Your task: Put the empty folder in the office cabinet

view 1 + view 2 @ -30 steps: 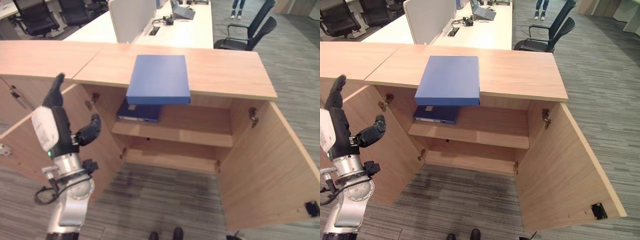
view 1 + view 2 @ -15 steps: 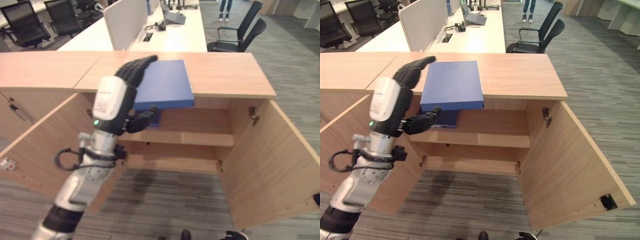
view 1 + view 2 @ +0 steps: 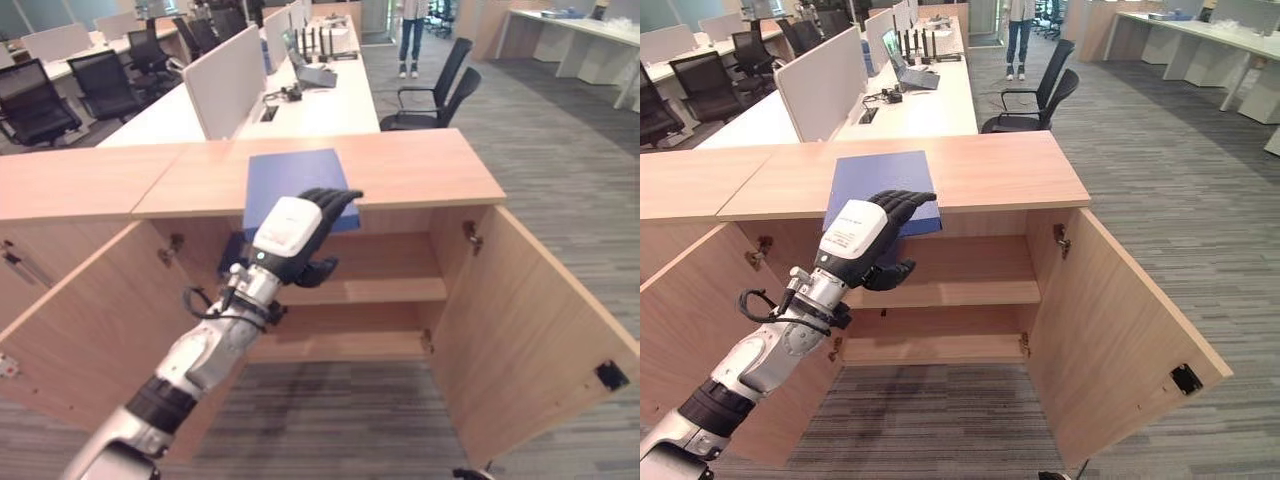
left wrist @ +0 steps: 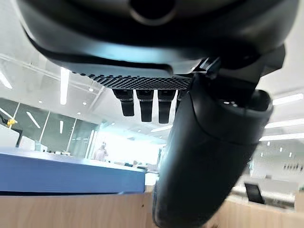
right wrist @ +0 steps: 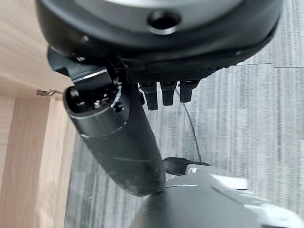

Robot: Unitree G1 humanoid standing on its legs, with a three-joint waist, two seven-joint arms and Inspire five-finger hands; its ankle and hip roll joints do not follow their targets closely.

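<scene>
The left cabinet door (image 3: 70, 330) stands swung wide open. The left hand (image 3: 865, 235) is raised at the front edge of the cabinet top (image 3: 420, 170), fingers (image 4: 142, 102) straight and slightly apart above the near edge of the blue folder (image 3: 290, 180), thumb below that edge. The folder lies flat on the top, its near edge overhanging the front. A second blue folder (image 3: 232, 255) lies at the left of the upper shelf (image 3: 390, 285); the shelf's right part is open room. The right door (image 3: 530, 340) stands open. The right hand (image 5: 142, 80) hangs over carpet (image 5: 237, 118), fingers uncurled.
</scene>
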